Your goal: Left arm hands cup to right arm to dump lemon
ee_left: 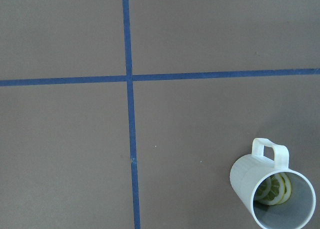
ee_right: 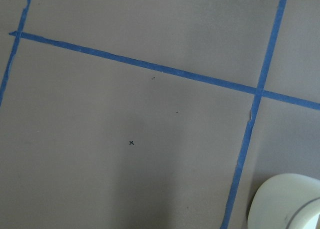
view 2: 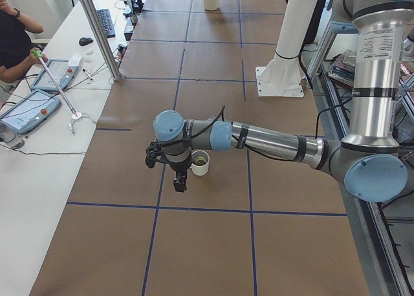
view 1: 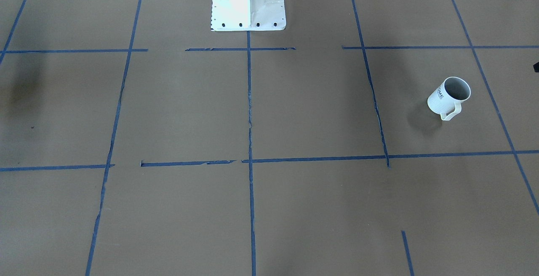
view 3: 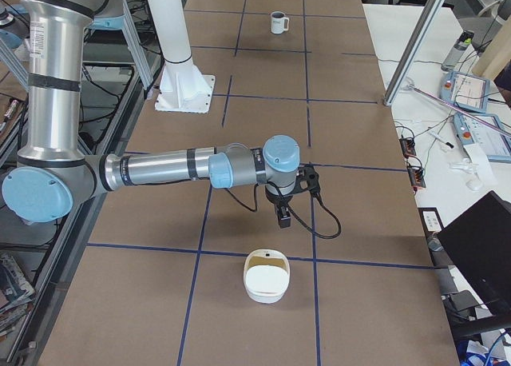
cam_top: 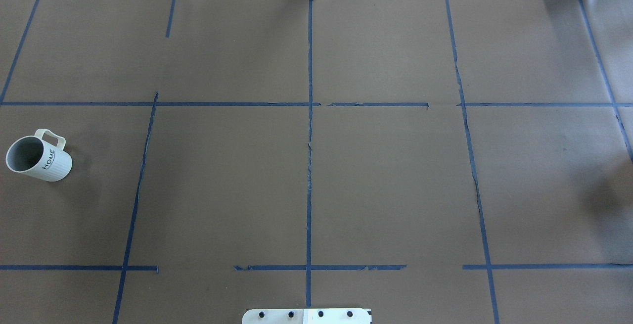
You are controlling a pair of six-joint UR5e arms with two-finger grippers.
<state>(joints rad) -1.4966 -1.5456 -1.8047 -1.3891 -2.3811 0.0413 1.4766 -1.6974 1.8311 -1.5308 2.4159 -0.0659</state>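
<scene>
The white smooth cup with a squarish loop handle (cam_top: 37, 155) stands upright on the brown paper-covered tabletop (cam_top: 385, 180), far out on the robot's left. The yellow-green sliced lemon (ee_left: 272, 189) lies at its bottom.

The grey left arm (view 2: 259, 137) reaches out low, and its black left end effector (view 2: 179, 179) hangs just beside the cup. The silver-grey right arm (view 3: 184, 168) holds its right end effector (view 3: 283, 216) near a white rounded container (view 3: 266, 276), well apart from the cup. Both show only from the side, so I cannot tell whether the fingers are apart or together.

The cup sits in a corner of the left wrist view, so a descent without re-centring would likely clip the rim or handle and topple it, spilling the lemon early. A smooth wall may slip in a shallow pinch. The carry looks long — any tilt, or letting go before the right arm grips firmly, probably drops the cup.
</scene>
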